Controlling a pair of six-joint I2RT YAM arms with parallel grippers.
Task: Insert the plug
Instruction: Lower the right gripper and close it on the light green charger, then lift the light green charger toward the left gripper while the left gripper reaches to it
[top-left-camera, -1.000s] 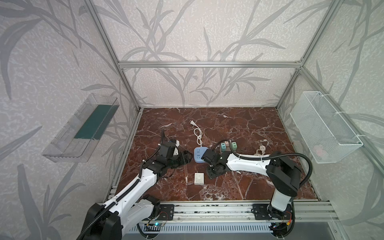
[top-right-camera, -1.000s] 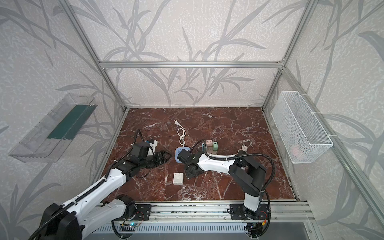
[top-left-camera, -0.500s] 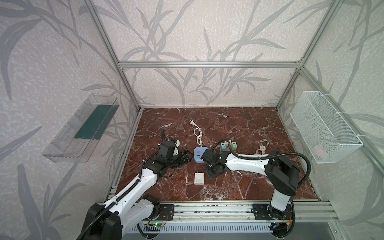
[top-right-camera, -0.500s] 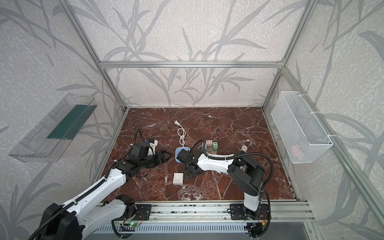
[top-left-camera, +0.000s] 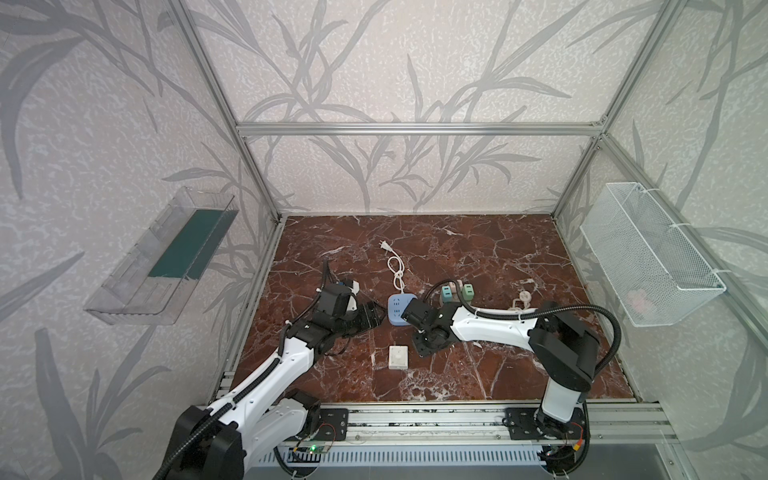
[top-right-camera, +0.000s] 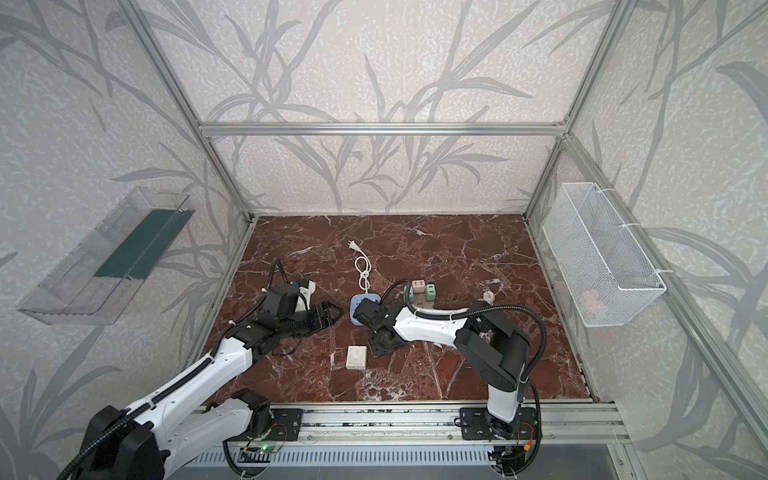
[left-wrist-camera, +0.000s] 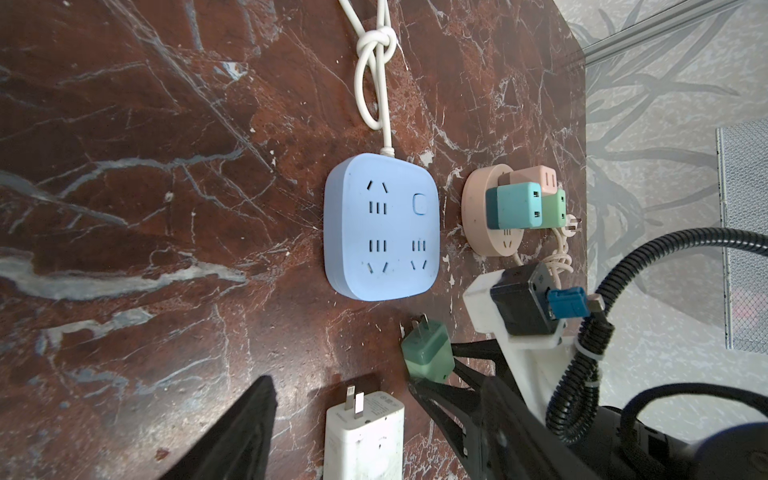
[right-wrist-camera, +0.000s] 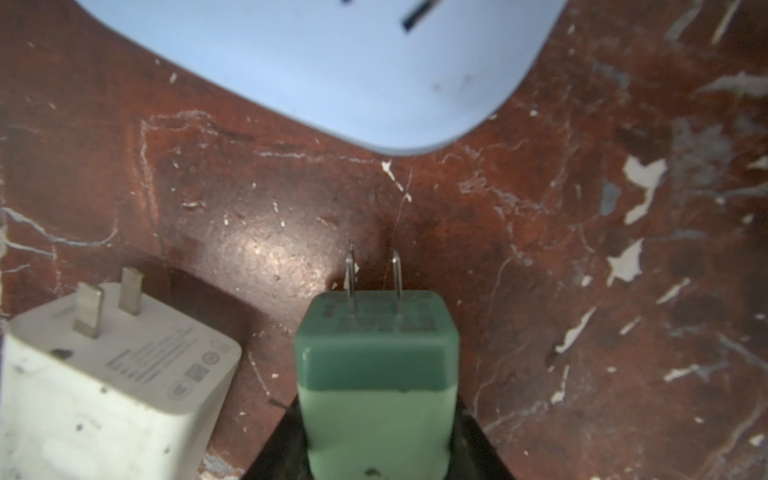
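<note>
The green plug sits with its two prongs pointing toward the blue power strip, a short gap from the strip's near edge. My right gripper is shut on the plug, one black finger against each side. The left wrist view shows the plug low over the marble at the tip of that gripper. In both top views the right gripper hides the plug. My left gripper stays open and empty just left of the strip.
A white charger lies prongs-up beside the plug. The pink round socket with coloured adapters stands right of the strip. The strip's knotted white cable runs toward the back. A wire basket hangs on the right wall.
The right gripper's jaws have drawn in onto the green plug. The left arm has stayed where it was.
</note>
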